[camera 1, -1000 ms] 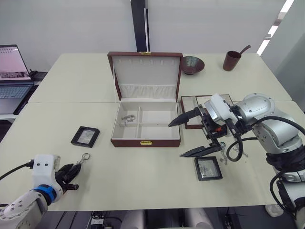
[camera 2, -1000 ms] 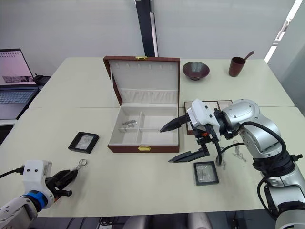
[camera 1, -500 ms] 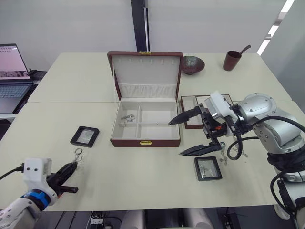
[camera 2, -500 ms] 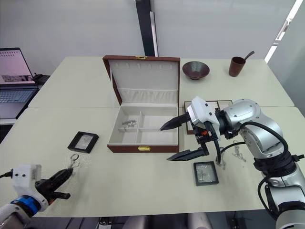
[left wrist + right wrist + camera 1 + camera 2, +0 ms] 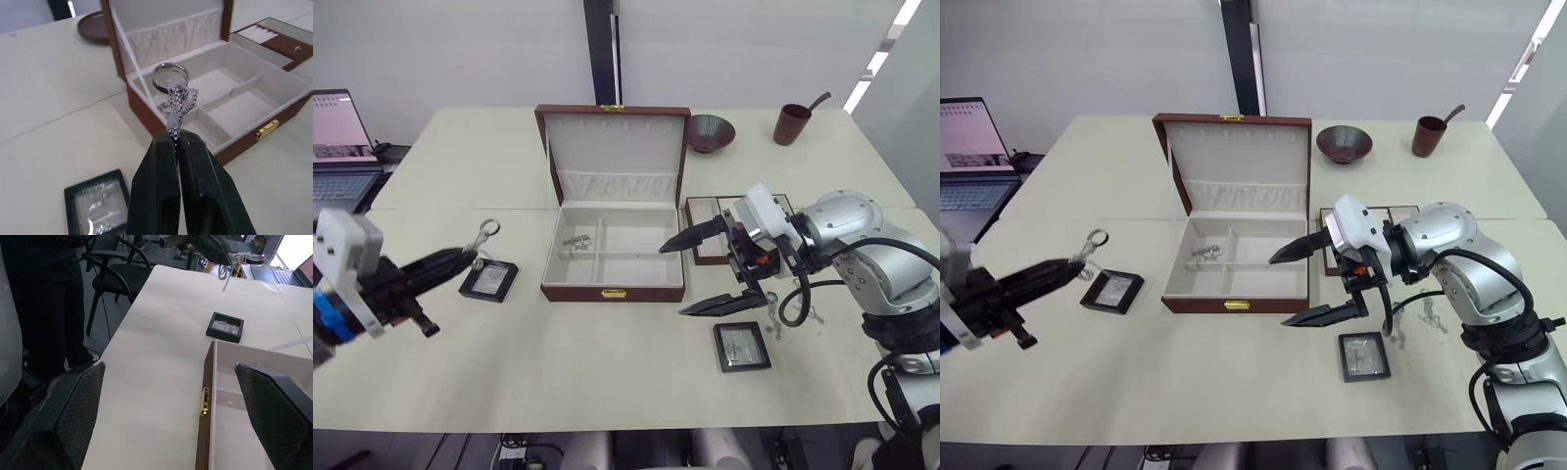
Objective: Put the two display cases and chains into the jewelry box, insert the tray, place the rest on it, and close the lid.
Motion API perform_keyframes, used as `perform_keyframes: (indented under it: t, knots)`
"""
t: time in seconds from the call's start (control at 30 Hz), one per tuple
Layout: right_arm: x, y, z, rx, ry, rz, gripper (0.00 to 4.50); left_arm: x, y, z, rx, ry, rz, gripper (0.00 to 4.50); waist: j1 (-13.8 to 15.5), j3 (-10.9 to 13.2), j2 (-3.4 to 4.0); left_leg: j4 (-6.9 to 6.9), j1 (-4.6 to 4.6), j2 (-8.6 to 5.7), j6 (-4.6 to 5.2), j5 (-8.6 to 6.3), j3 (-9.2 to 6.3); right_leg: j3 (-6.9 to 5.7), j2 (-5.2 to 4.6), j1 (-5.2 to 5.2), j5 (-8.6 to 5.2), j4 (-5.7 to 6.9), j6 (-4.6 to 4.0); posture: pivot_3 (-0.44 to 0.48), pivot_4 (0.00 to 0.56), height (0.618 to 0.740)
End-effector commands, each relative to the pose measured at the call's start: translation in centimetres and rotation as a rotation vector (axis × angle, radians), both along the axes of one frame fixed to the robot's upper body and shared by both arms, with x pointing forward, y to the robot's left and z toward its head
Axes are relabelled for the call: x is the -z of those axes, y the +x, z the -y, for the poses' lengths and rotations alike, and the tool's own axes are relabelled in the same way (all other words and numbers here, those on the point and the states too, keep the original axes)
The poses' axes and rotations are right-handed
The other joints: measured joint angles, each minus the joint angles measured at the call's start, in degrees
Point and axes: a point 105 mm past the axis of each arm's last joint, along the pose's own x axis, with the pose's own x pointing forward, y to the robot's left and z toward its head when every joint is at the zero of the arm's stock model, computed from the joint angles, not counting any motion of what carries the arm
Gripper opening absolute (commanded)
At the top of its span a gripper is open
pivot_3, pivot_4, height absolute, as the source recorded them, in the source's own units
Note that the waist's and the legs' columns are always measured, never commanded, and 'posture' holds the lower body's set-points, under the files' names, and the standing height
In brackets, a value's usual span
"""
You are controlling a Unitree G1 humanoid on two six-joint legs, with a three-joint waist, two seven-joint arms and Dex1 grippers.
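The left tool (image 5: 174,142), clenched on the silvery metal chain with a large oval loop (image 5: 175,92), has risen off the cream desk (image 5: 607,362) since a second ago and now carries it toward the open reddish-brown leather-look jewelry box (image 5: 613,257) at three o'clock. The right tool (image 5: 698,273) stays released at the box's right side. One chain already lies inside; next comes the drop.

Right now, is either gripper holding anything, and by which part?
The left gripper pinches the chain by its lower end, ring loop up. The right gripper is open and holds nothing.
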Motion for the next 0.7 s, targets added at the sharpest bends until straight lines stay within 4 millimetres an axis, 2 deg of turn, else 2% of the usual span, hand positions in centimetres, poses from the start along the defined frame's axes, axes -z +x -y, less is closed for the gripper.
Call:
perform_keyframes:
  t: [0.03,0.17,0.27,0.53,0.7]
  knots:
    - [-1.0,-0.3,0.0,0.005,0.021,0.046,4.5,-1.1,1.4,1.1,0.093,-0.018,-0.006,0.01,0.0,0.0,0.03,0.0,-0.01,0.0,0.0,0.0,0.02,0.02,0.0,-0.03,0.0,0.0,0.0,0.0,0.15,0.74]
    - [-0.7,-0.4,0.0,0.028,0.023,0.042,4.5,-1.7,4.2,3.0,0.173,0.003,-0.008,0.01,0.2,0.1,-0.01,0.03,-0.24,0.09,-0.01,0.01,-0.11,-0.07,0.16,-0.22,0.0,0.04,0.0,0.0,0.15,0.74]
    - [-0.5,-0.5,0.0,0.045,0.021,0.041,4.5,-0.7,5.7,4.0,0.211,0.019,-0.04,0.01,0.0,0.1,-0.01,0.05,-0.3,0.05,-0.01,0.01,-0.03,0.05,0.17,-0.3,0.0,0.04,0.0,0.0,0.15,0.74]
    - [-0.3,-0.4,0.1,0.075,0.013,0.049,4.5,2.7,7.3,5.1,0.255,0.102,-0.099,0.01,-0.5,0.1,0.0,0.09,-0.91,0.16,-0.02,0.02,-0.05,0.12,0.38,-0.98,0.01,0.11,-0.01,0.0,0.15,0.74]
    - [-0.3,-0.4,0.2,0.089,0.007,0.056,4.5,4.6,7.6,4.5,0.236,0.172,-0.14,0.01,-0.2,0.1,0.0,0.18,-0.95,0.15,-0.02,0.02,0.0,0.19,0.34,-0.98,0.01,0.12,-0.01,0.0,0.15,0.74]
